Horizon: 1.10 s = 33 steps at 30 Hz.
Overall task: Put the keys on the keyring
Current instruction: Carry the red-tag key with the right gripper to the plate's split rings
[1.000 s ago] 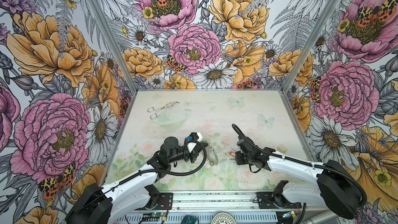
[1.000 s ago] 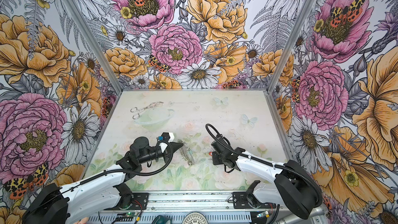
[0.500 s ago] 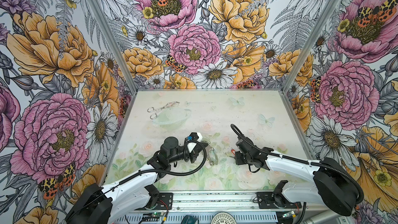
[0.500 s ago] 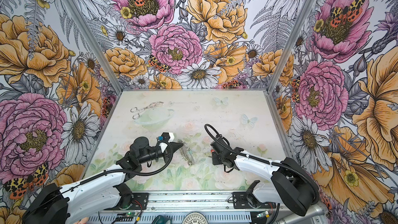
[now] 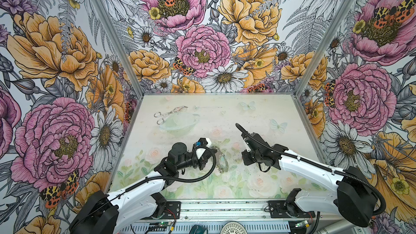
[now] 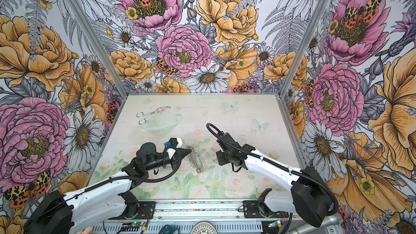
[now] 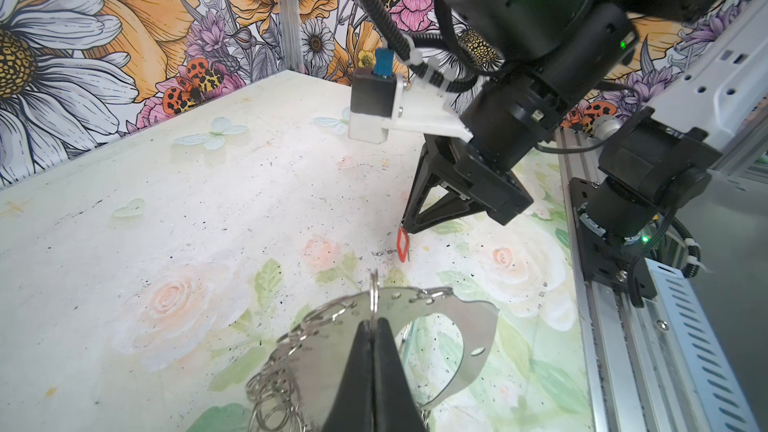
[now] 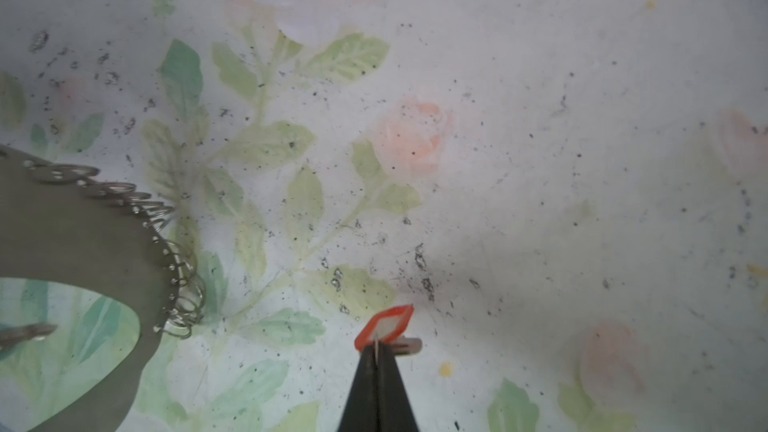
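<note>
Right end effector (image 8: pixel 376 353) is clamped onto the keys (image 8: pixel 388 326), judged light and slippery, at its tips; left end effector (image 7: pixel 374 326) is clamped onto a rim ring of the stiff keyring (image 7: pixel 478 326).

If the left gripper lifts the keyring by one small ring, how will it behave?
The keyring looks like a flat metal hoop, so it probably stays stiff. Pinched only by one small ring in the left gripper, it would likely swing and tilt.
</note>
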Available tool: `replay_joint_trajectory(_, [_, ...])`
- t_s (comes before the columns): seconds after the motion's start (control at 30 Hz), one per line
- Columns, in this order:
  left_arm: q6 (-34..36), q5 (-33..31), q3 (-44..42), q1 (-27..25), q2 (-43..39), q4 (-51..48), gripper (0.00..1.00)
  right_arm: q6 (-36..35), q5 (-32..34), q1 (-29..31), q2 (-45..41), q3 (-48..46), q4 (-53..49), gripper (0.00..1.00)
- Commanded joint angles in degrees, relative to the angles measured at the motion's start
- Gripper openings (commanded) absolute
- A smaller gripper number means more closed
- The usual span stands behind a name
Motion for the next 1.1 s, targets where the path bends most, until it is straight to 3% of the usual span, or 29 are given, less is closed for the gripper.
replay_joint_trajectory(0.0, [0.54, 1.22, 1.62, 0.36, 0.18, -1.21, 0.00, -10.02, -5.49, 0.65, -2.45, 3.92, -2.85, 0.00])
replay_joint_trajectory(0.1, [1.19, 2.05, 1.63, 0.07, -0.41, -1.35, 0.00, -17.10, -8.78, 1.08, -4.01, 6.71, -3.99, 0.00])
replay_joint_trajectory(0.37, [1.53, 2.98, 2.77, -0.43, -4.82, -3.52, 0.00, -27.95, -13.12, 2.05, -4.91, 13.90, -10.19, 0.00])
replay_joint_trajectory(0.73, [2.47, 4.30, 1.39, -0.82, -7.27, -2.05, 0.00, -29.17, -14.78, 3.65, -2.90, 18.25, -10.60, 0.00])
replay_joint_trajectory(1.07, [2.46, 8.39, 1.43, -1.01, -6.28, -2.07, 0.00, -35.62, -15.68, 6.66, -2.91, 19.79, -13.36, 0.00])
